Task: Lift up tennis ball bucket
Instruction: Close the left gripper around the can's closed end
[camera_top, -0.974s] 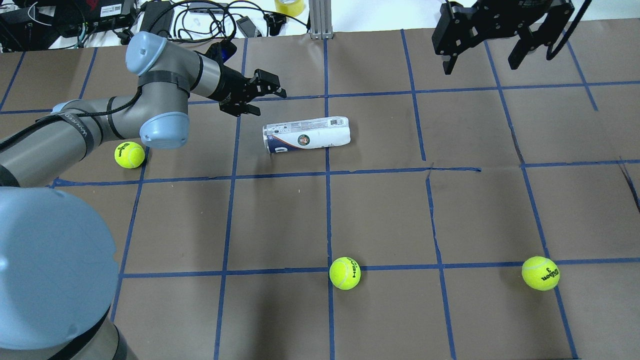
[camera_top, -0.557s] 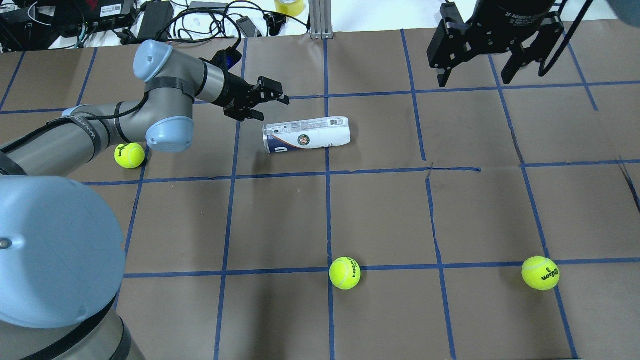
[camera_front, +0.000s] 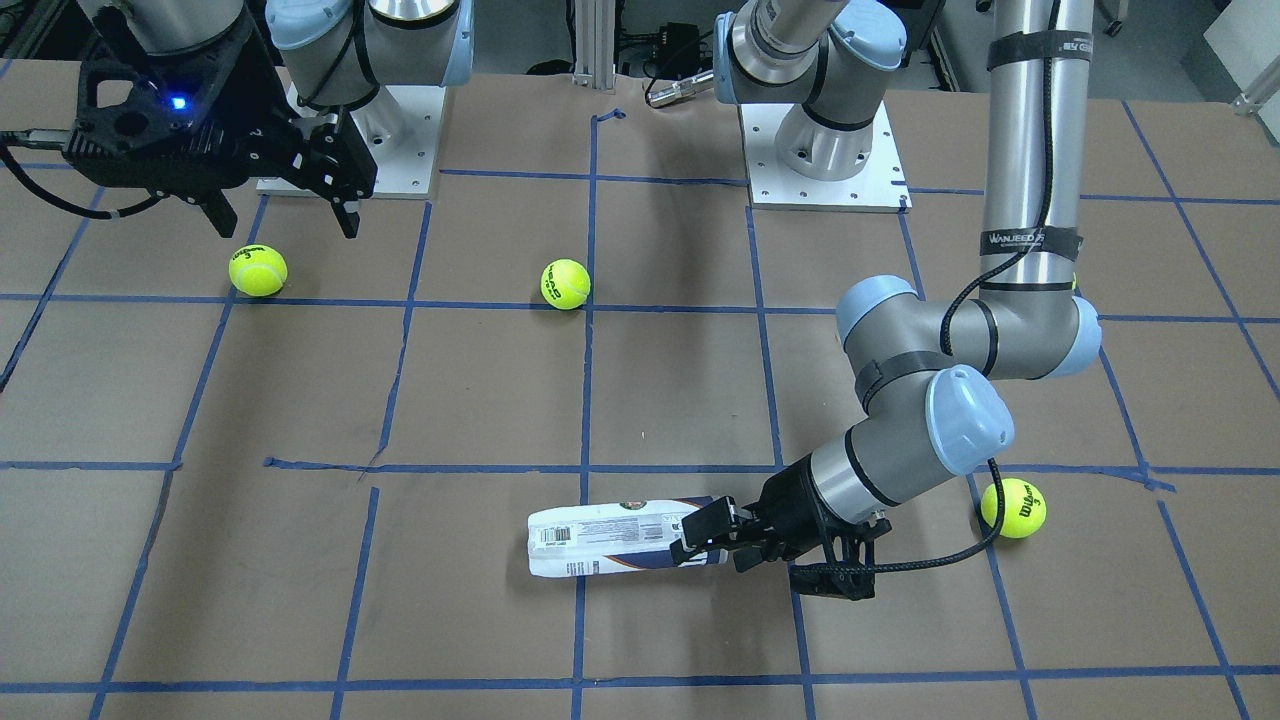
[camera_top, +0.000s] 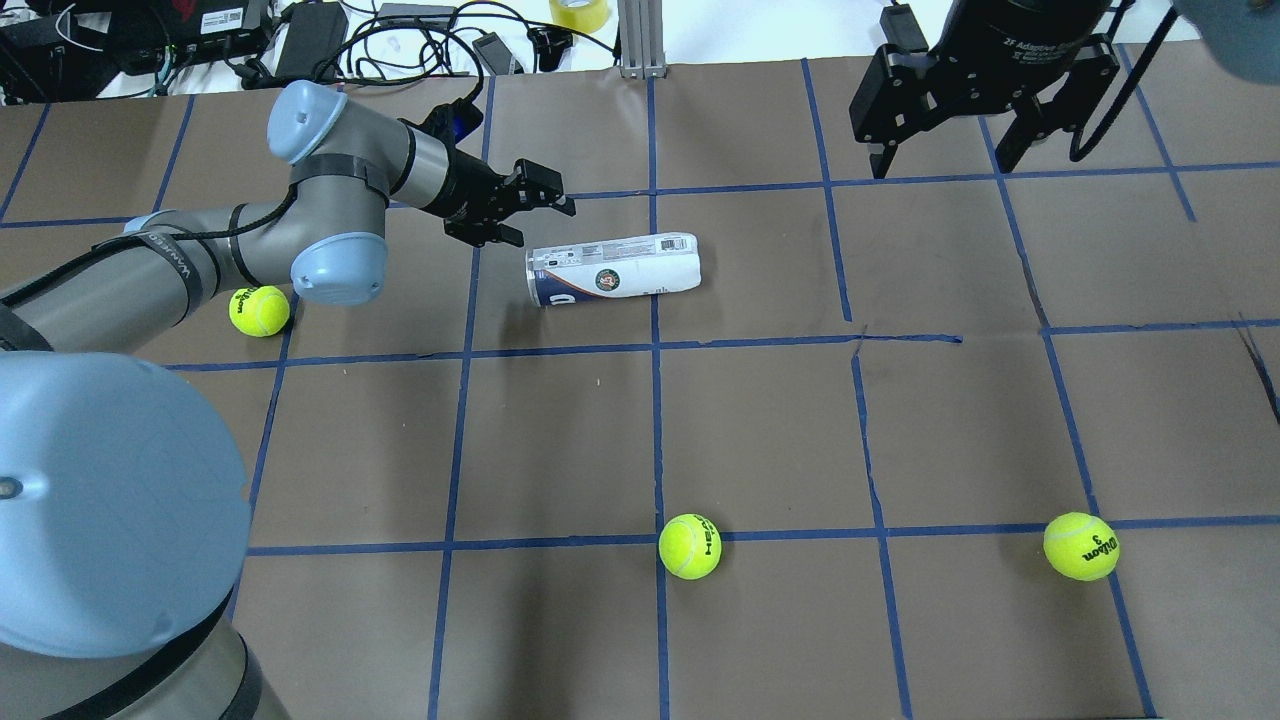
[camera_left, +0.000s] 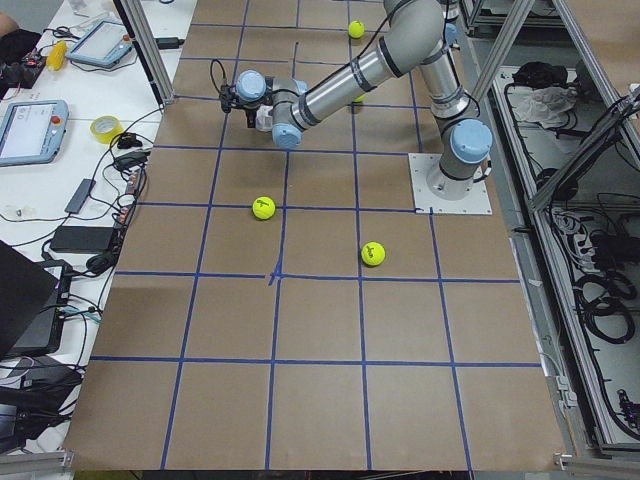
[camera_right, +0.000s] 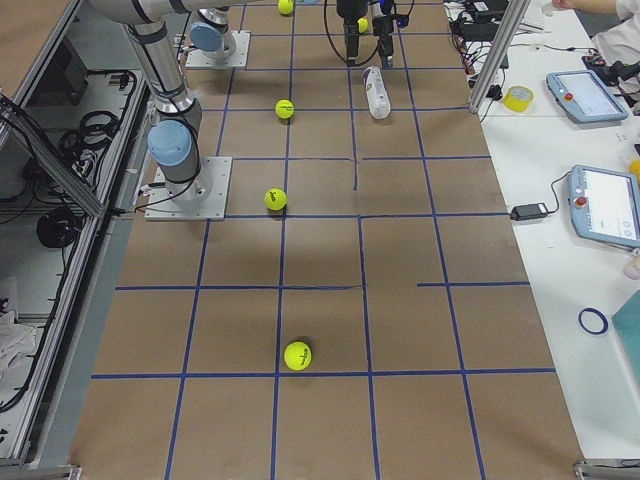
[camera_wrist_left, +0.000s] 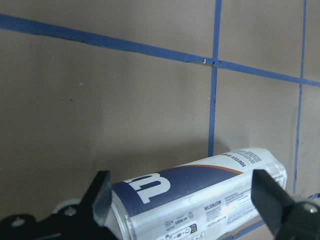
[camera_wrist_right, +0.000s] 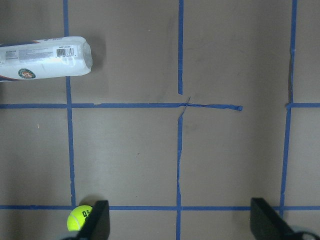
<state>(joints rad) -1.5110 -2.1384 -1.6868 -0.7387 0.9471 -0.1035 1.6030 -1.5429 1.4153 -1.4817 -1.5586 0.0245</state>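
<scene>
The tennis ball bucket (camera_top: 612, 270) lies on its side on the brown table, a clear can with a white and navy label. It also shows in the front view (camera_front: 610, 538) and in the right wrist view (camera_wrist_right: 45, 57). My left gripper (camera_top: 538, 218) is open at the can's navy end, low over the table. In the left wrist view the can (camera_wrist_left: 200, 197) lies between the two spread fingers (camera_wrist_left: 100, 192), apart from both. My right gripper (camera_top: 942, 150) is open and empty, high above the far right of the table.
Five yellow-green tennis balls lie loose, among them one (camera_top: 259, 309) under my left forearm, one (camera_top: 689, 546) at the near centre, one (camera_top: 1081, 546) at the near right. Cables and gear (camera_top: 300, 40) lie past the table's far edge.
My left gripper has moved slightly down, at the can's navy end. My right gripper has shifted slightly left. The can and balls have not moved.
</scene>
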